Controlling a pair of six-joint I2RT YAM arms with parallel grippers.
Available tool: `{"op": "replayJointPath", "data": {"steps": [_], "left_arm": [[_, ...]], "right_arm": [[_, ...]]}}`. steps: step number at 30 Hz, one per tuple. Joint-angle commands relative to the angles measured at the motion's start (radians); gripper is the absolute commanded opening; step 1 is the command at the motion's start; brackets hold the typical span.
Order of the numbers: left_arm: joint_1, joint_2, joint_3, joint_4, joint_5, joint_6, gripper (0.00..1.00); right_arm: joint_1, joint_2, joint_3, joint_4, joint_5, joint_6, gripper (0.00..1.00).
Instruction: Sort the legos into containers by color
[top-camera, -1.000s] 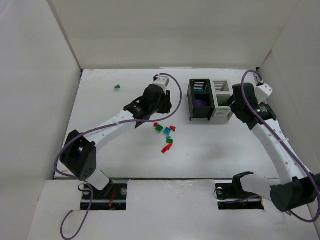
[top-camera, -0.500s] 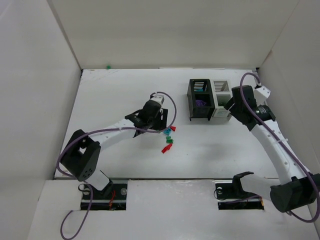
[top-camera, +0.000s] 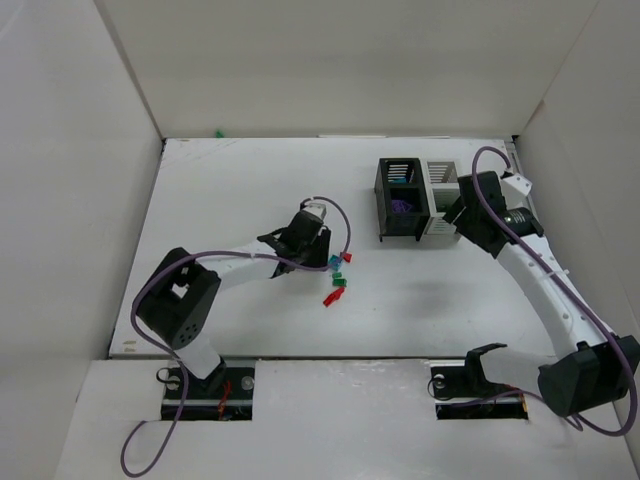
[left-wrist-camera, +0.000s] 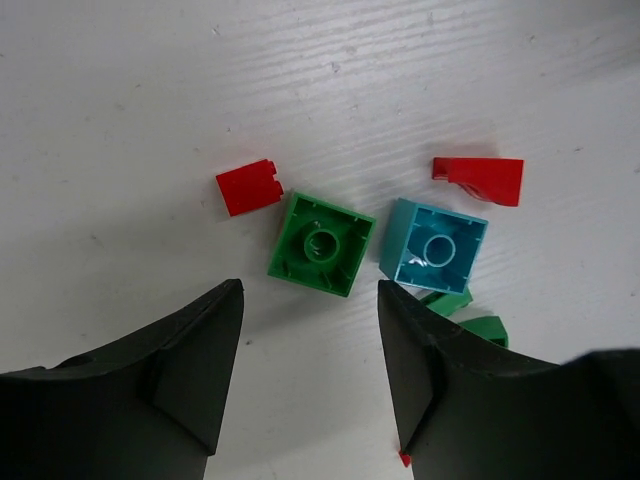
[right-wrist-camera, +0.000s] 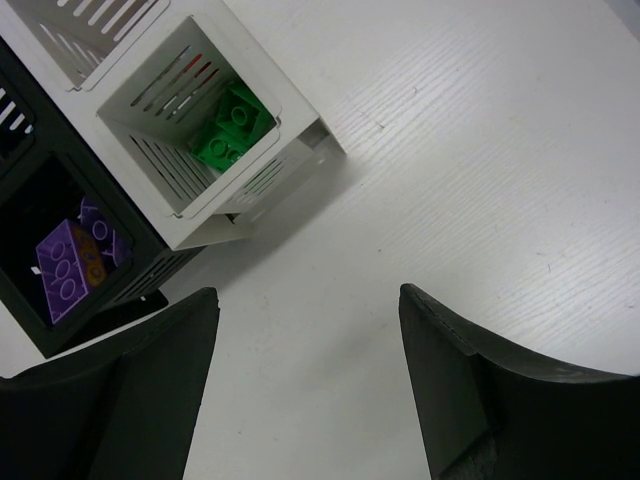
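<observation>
Loose legos lie mid-table. In the left wrist view I see a green brick (left-wrist-camera: 322, 245), a teal brick (left-wrist-camera: 434, 245), two red pieces (left-wrist-camera: 248, 187) (left-wrist-camera: 480, 178) and small green bits (left-wrist-camera: 470, 312). My left gripper (left-wrist-camera: 310, 290) hovers open just short of the green brick, with nothing between its fingers. From above it (top-camera: 312, 250) covers part of the pile; teal (top-camera: 334, 263) and red (top-camera: 333, 297) legos show beside it. The black container (top-camera: 400, 198) holds a purple lego (right-wrist-camera: 72, 262). The white container (top-camera: 440, 188) holds a green lego (right-wrist-camera: 232, 125). My right gripper (right-wrist-camera: 308, 295) stands open and empty beside the white one.
A stray green lego (top-camera: 218, 132) rests at the table's far edge against the back wall. White walls enclose the table on the left, back and right. The two containers stand joined at the back right.
My left gripper came back toward the near side, dropped over the pile and opened. A green lego slid from the far left of the table to the back wall. The right arm barely shifted.
</observation>
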Motion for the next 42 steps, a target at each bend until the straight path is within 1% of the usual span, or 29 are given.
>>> {"op": "replayJointPath", "data": {"steps": [1, 6, 9, 11, 12, 16, 17, 21, 24, 27, 31, 32, 34, 35, 36, 37, 38, 39, 40, 41, 42], "left_arm": [[0.003, 0.035, 0.023, 0.032, 0.011, 0.012, 0.52], [0.003, 0.082, 0.032, 0.032, 0.011, 0.012, 0.46], [0.003, 0.096, 0.05, 0.032, -0.017, 0.012, 0.42], [0.003, 0.107, 0.06, 0.032, -0.017, 0.012, 0.42], [0.003, 0.117, 0.06, 0.032, -0.017, 0.012, 0.39], [0.003, 0.136, 0.083, 0.032, -0.017, 0.012, 0.38], [0.003, 0.136, 0.083, 0.022, -0.017, 0.012, 0.32], [-0.006, 0.127, 0.107, 0.01, -0.026, 0.012, 0.3], [-0.024, 0.082, 0.141, -0.028, -0.046, 0.023, 0.29], [-0.024, 0.039, 0.204, -0.054, -0.046, 0.044, 0.29], [-0.033, 0.019, 0.322, -0.054, 0.024, 0.086, 0.29], [-0.047, 0.036, 0.386, -0.054, 0.04, 0.107, 0.29], [-0.064, 0.071, 0.461, -0.045, 0.06, 0.13, 0.29], [-0.075, 0.096, 0.559, -0.056, 0.069, 0.143, 0.29], [-0.087, 0.123, 0.614, -0.067, 0.069, 0.156, 0.29], [-0.114, 0.191, 0.676, -0.097, 0.078, 0.17, 0.29], [-0.128, 0.228, 0.796, -0.111, 0.092, 0.195, 0.29], [-0.142, 0.263, 0.861, -0.125, 0.107, 0.209, 0.29], [-0.162, 0.336, 0.926, -0.136, 0.12, 0.209, 0.29], [-0.173, 0.376, 0.987, -0.158, 0.156, 0.224, 0.29], [-0.184, 0.413, 1.111, -0.169, 0.175, 0.233, 0.29]], "right_arm": [[-0.008, 0.001, 0.002, 0.025, 0.01, -0.011, 0.78], [-0.008, 0.001, -0.007, 0.025, 0.01, -0.011, 0.78], [-0.008, 0.001, -0.007, 0.025, 0.01, -0.011, 0.78], [-0.008, 0.001, -0.007, 0.025, 0.01, -0.011, 0.78], [-0.008, 0.001, -0.007, 0.025, 0.01, -0.011, 0.78], [-0.017, 0.001, -0.007, 0.025, 0.01, -0.011, 0.78], [-0.017, 0.001, -0.007, 0.025, 0.01, -0.011, 0.78], [-0.017, -0.008, -0.007, 0.025, 0.01, -0.011, 0.78], [-0.017, -0.029, -0.016, 0.025, 0.029, -0.011, 0.78], [-0.046, -0.063, -0.016, 0.016, 0.029, -0.011, 0.78], [-0.074, -0.12, -0.016, 0.007, 0.05, -0.011, 0.78], [-0.085, -0.14, -0.016, 0.007, 0.05, -0.011, 0.78], [-0.097, -0.161, -0.016, -0.002, 0.059, -0.011, 0.78], [-0.106, -0.172, -0.016, -0.002, 0.07, -0.011, 0.78], [-0.117, -0.183, -0.016, -0.002, 0.07, -0.011, 0.78], [-0.117, -0.204, -0.016, -0.013, 0.082, -0.011, 0.78], [-0.128, -0.217, -0.016, -0.013, 0.096, -0.011, 0.78], [-0.137, -0.227, -0.016, -0.013, 0.096, -0.011, 0.78], [-0.137, -0.252, -0.016, -0.013, 0.096, -0.011, 0.78], [-0.137, -0.264, -0.016, -0.013, 0.096, -0.011, 0.78], [-0.146, -0.275, -0.016, -0.013, 0.096, -0.011, 0.78]]}}
